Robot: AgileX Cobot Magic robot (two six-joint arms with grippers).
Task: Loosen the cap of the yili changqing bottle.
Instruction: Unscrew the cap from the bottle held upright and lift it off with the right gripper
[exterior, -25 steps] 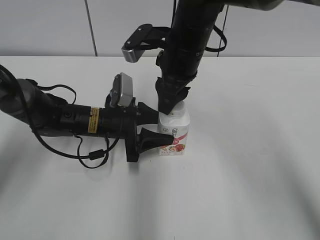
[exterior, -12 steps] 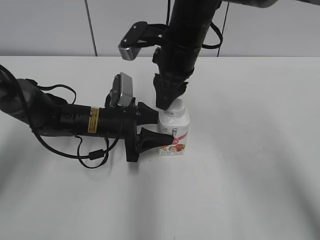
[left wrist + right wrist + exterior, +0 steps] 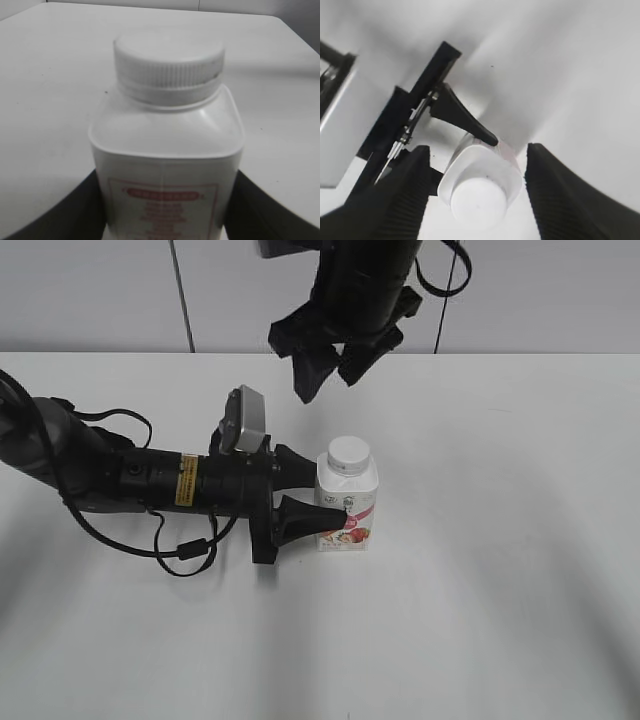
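The yili changqing bottle (image 3: 347, 508) stands upright on the white table, white with a pink-red band and fruit picture. Its white cap (image 3: 349, 452) sits on the neck. My left gripper (image 3: 305, 495) lies level and is shut on the bottle's body from the left. The left wrist view shows the bottle (image 3: 167, 165) and cap (image 3: 168, 57) close up between the dark fingers (image 3: 165, 210). My right gripper (image 3: 330, 368) hangs open and empty well above the cap. In the right wrist view its fingers (image 3: 476, 197) frame the cap (image 3: 478, 200) and bottle (image 3: 485, 167) far below.
The white table (image 3: 500, 570) stretches around the bottle. A grey wall panel (image 3: 90, 290) runs behind the table's far edge. The left arm and its cable (image 3: 120, 480) lie across the table's left side.
My right gripper has let go of the cap, opened and risen well above the bottle. The left gripper and the bottle have not moved.
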